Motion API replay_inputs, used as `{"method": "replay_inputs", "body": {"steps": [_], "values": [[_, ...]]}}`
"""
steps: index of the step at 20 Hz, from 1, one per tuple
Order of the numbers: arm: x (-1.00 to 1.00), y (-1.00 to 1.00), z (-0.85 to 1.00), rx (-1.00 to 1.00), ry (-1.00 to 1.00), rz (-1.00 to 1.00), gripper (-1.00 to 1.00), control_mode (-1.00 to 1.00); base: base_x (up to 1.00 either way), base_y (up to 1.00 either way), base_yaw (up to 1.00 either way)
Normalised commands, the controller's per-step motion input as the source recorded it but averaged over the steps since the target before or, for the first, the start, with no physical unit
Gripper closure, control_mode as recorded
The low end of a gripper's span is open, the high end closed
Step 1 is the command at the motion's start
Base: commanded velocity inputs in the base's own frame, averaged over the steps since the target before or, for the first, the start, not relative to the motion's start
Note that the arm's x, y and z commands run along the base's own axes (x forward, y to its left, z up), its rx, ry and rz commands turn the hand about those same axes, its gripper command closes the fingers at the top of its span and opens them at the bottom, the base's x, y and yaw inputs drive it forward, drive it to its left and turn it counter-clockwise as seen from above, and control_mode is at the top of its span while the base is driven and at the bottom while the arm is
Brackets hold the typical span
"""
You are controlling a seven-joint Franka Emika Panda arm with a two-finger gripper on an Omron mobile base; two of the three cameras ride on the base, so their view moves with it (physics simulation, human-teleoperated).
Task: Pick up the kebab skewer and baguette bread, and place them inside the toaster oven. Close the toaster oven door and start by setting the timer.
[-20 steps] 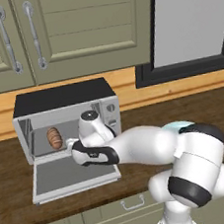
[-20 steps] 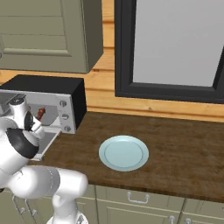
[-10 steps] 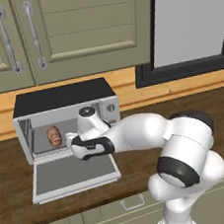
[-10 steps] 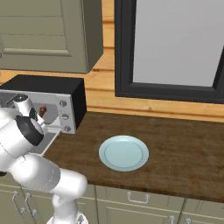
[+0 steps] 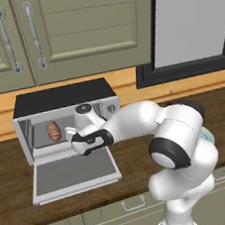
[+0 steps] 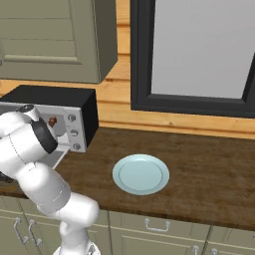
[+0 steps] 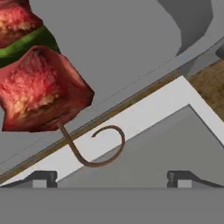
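From the left base view, the toaster oven (image 5: 65,121) sits at the middle left on the brown desk (image 5: 16,206). The toaster oven door (image 5: 74,173) lies flat and open. The baguette bread (image 5: 53,131) rests inside at the left. The white arm reaches into the opening.

From the right base view, a pale blue plate (image 6: 141,174) lies on the desk near the middle.

In the hand view, the claw (image 7: 111,180) is wide open and holds nothing. The kebab skewer (image 7: 37,76) fills the upper left, its curled end over the door's edge.
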Motion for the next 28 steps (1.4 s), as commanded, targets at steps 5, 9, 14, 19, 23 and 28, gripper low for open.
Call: {"method": "replay_inputs", "body": {"steps": [5, 9, 14, 19, 23, 28], "values": [[0.34, 0.0, -0.03, 0.0, 0.0, -0.13, -1.0, -1.0, 0.0, 0.0, 0.0], [0.31, 0.0, -0.03, 0.0, 0.0, -0.14, -1.0, -1.0, 0.0, 0.0, 0.0], [0.21, 0.0, 0.0, 0.0, 0.0, -0.09, -1.0, -1.0, 0.0, 0.0, 0.0], [0.0, 0.0, 0.0, 0.0, 0.0, -0.02, -1.0, -1.0, 0.0, 0.0, 0.0], [-0.6, 0.0, 0.0, 0.0, 0.0, 0.0, -1.0, -1.0, 0.0, 0.0, 0.0], [-0.94, 0.0, 0.0, 0.0, 0.0, 0.02, -1.0, -1.0, 0.0, 0.0, 0.0]]}}
